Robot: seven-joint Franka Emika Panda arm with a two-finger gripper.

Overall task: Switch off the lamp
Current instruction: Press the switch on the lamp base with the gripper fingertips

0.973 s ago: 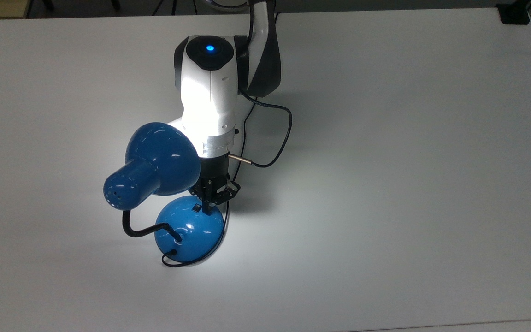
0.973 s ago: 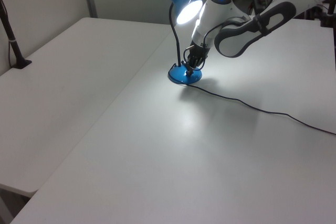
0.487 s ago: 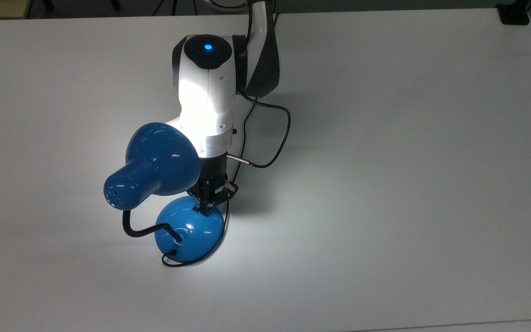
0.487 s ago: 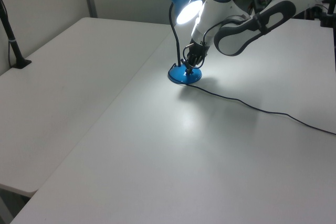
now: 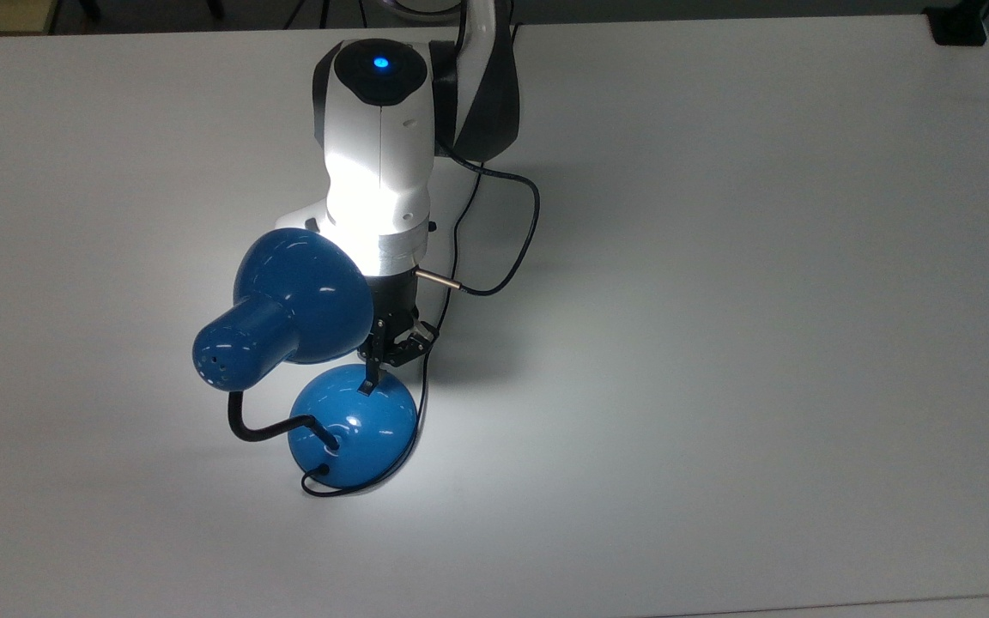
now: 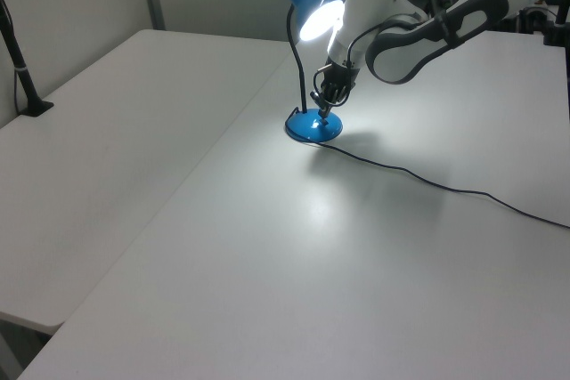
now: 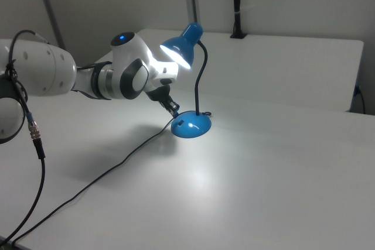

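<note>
Lamp (image 5: 352,427) still lit, closed jaws risen slightly, tips still over its base.

The white table (image 5: 718,343) I work at is matte and plain. In the left view a second white tabletop (image 6: 98,149) lies on the left view's left, touching mine along a straight seam (image 6: 178,193). A black pole (image 6: 18,60) stands at that top's far-left edge on a small black foot (a clamp, perhaps). A black block (image 5: 958,24) sits at the top view's upper-right table corner. Grey wall panels (image 7: 117,4) stand behind.
</note>
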